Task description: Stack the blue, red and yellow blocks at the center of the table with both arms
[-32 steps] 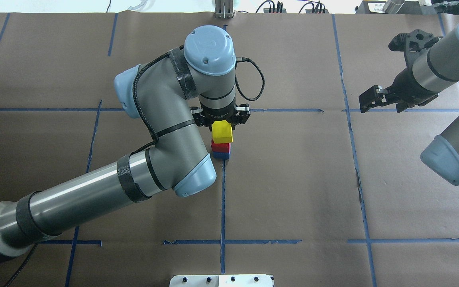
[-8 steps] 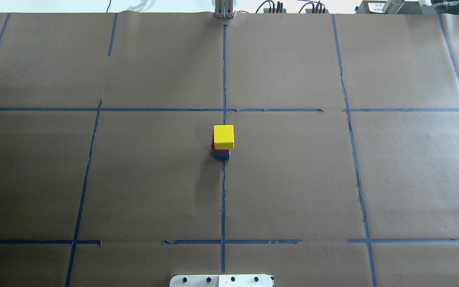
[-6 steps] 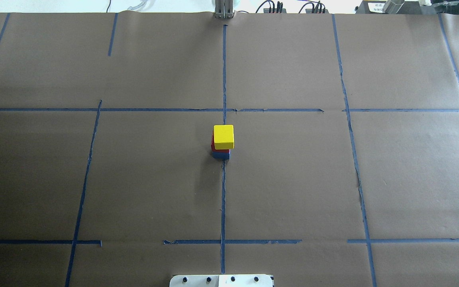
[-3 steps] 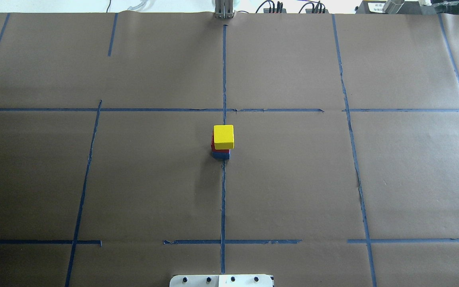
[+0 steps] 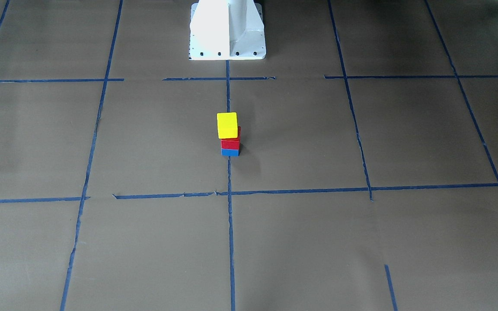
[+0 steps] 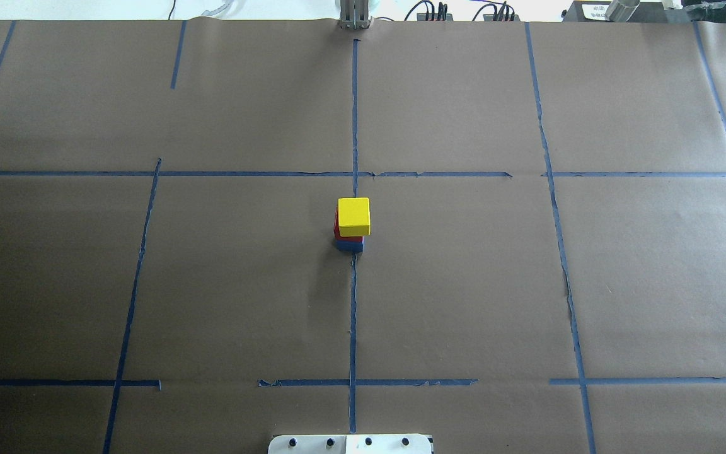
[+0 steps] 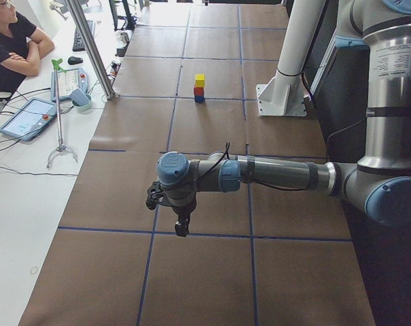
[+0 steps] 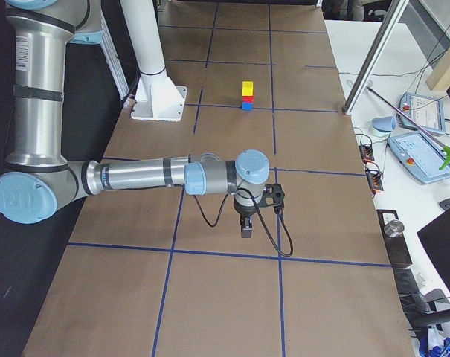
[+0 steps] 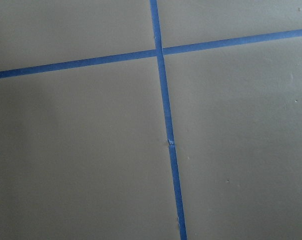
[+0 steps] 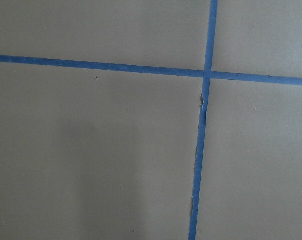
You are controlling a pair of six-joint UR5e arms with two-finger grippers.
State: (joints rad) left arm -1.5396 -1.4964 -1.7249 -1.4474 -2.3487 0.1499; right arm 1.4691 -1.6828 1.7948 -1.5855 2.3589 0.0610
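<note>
The yellow block [image 5: 227, 125] sits on the red block [image 5: 231, 143], which sits on the blue block [image 5: 230, 152], at the table's centre, a little out of line. The stack also shows in the overhead view, with yellow [image 6: 353, 215] on top and blue [image 6: 350, 246] at the bottom. Nothing touches it. My left gripper [image 7: 181, 227] hangs over bare paper, far from the stack, and shows only in the exterior left view. My right gripper [image 8: 246, 229] shows only in the exterior right view, also far from the stack. I cannot tell whether either is open or shut.
Brown paper with blue tape lines [image 6: 353, 315] covers the table. The white robot base [image 5: 227, 30] stands at the robot-side edge. A metal post [image 7: 90, 47], tablets and a seated operator [image 7: 11, 47] are beyond the far edge.
5.5 s ago my left gripper was at the yellow block on the stack. Both arms have since left the overhead view. Nothing has moved in the last 1.4 s.
</note>
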